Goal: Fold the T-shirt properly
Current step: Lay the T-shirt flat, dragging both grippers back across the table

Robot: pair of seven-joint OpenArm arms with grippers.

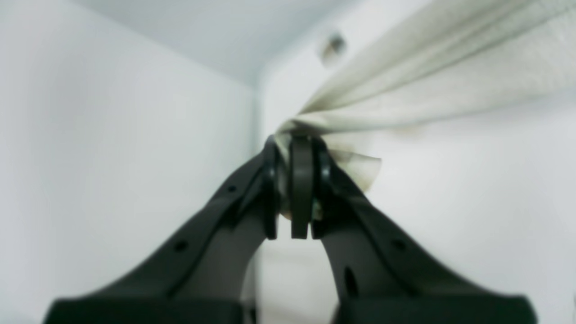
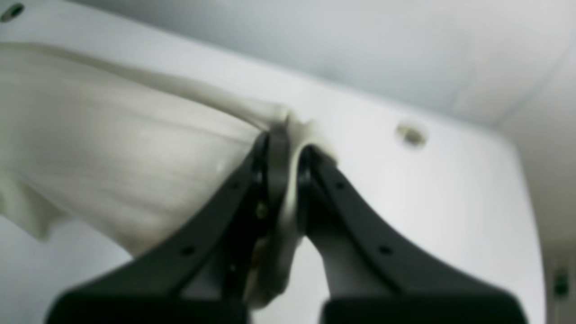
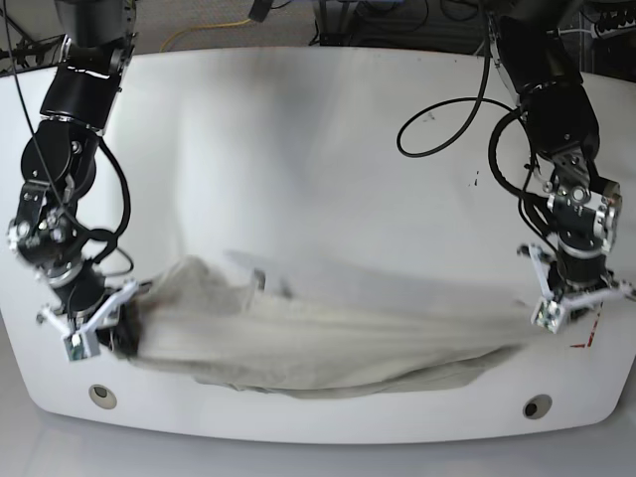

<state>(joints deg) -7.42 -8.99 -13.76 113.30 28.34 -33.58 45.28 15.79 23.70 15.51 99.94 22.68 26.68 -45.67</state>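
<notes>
while both arms reach down over the near edge of the desk [image 3: 318, 119], each one bends at the elbow so its wrist points at the surface, the left arm on the base view's right side and the right arm on its left. the left claw [image 1: 300, 148] is clamped tight on a bunched corner of the t-shirt [image 3: 328, 343], fabric fanning away from its tips. the right claw [image 2: 288, 144] is likewise pinched shut on the opposite end, cloth squeezed between its black fingers [image 2: 274, 157]. the pale beige shirt is stretched in a long, wrinkled, blurred band between the two claws, high over the front of the desk. the desk is white with rounded corners and a round hole [image 3: 537, 406] near each front corner. black cables [image 3: 437, 109] loop beside the left arm, and a yellow cord [image 3: 209, 32] lies on the floor beyond the far edge.
</notes>
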